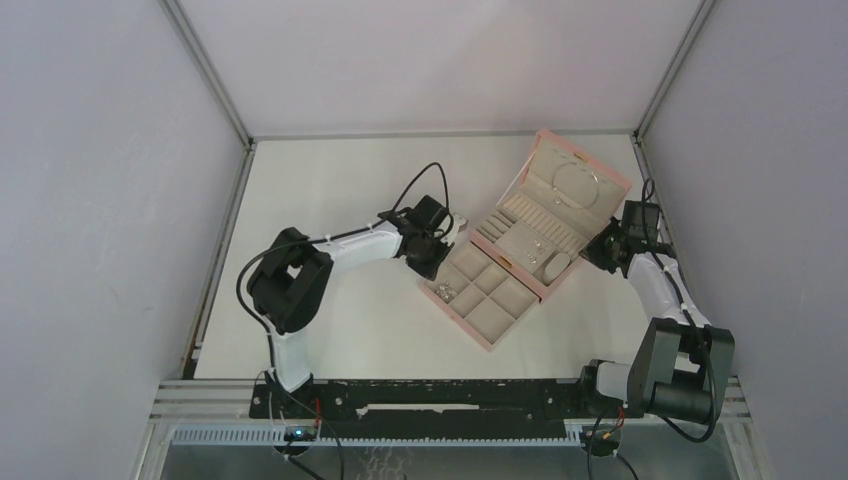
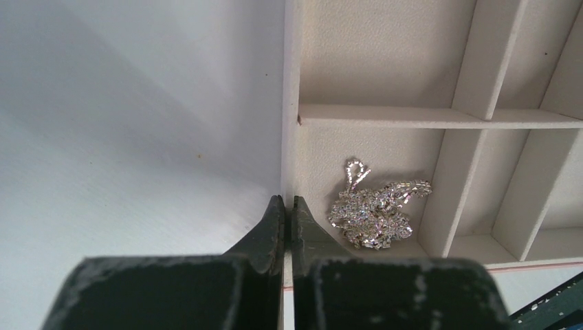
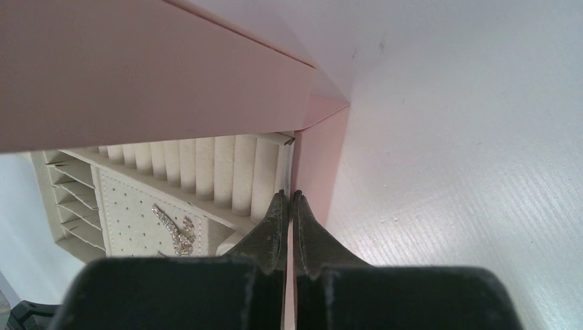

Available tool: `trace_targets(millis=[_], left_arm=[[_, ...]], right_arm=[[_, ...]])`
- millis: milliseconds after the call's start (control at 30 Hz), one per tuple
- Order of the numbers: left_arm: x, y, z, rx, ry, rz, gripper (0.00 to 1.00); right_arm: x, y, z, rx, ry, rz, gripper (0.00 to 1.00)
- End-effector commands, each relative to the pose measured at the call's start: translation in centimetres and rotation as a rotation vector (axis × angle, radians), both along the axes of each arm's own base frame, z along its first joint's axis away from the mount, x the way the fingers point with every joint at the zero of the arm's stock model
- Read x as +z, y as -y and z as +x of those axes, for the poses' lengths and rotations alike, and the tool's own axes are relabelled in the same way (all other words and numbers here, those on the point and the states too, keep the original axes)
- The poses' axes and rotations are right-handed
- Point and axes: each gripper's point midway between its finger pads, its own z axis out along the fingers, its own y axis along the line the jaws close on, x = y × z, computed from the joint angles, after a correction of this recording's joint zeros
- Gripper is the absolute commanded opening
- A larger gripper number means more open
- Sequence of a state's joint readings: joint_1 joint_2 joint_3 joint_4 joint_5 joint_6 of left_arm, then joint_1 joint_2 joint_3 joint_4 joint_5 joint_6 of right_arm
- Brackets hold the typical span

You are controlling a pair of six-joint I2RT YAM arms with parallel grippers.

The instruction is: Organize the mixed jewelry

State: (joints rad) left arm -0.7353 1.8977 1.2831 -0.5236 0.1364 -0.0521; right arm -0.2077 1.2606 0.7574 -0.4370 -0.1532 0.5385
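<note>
The left gripper (image 2: pixel 289 206) is sitting clenched on the thin wall, jaws pressed together, at the 10 o'clock edge of the pink compartment tray (image 1: pixel 495 316) on the counter (image 1: pixel 340 190). A small chain cluster (image 2: pixel 375 213) is lying in the tray compartment just at its 3 o'clock. The right gripper (image 3: pixel 287 199) is likewise clamped on the pink box (image 3: pixel 323 158) wall at the box's 4 o'clock. A thin wire hoop (image 1: pixel 571 184) is showing against the open lid

White arms (image 1: pixel 355 243), black joints (image 1: pixel 290 282), looping black cables (image 1: pixel 436 166).
</note>
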Motion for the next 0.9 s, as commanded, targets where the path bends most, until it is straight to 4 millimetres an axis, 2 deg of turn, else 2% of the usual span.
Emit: trace_targets(millis=[0, 400, 867], left_arm=[[4.0, 4.2, 2.0, -0.031, 0.096, -0.215, 0.00], [5.2, 4.5, 2.5, -0.014, 0.100, -0.286, 0.00], [8.0, 4.7, 3.0, -0.013, 0.142, -0.325, 0.00]], right_arm=[[0.0, -1.1, 0.1, 0.063, 0.013, 0.030, 0.00], [-0.4, -1.8, 0.4, 0.074, 0.006, 0.050, 0.00], [-0.6, -2.2, 0.5, 0.083, 0.000, 0.060, 0.00]])
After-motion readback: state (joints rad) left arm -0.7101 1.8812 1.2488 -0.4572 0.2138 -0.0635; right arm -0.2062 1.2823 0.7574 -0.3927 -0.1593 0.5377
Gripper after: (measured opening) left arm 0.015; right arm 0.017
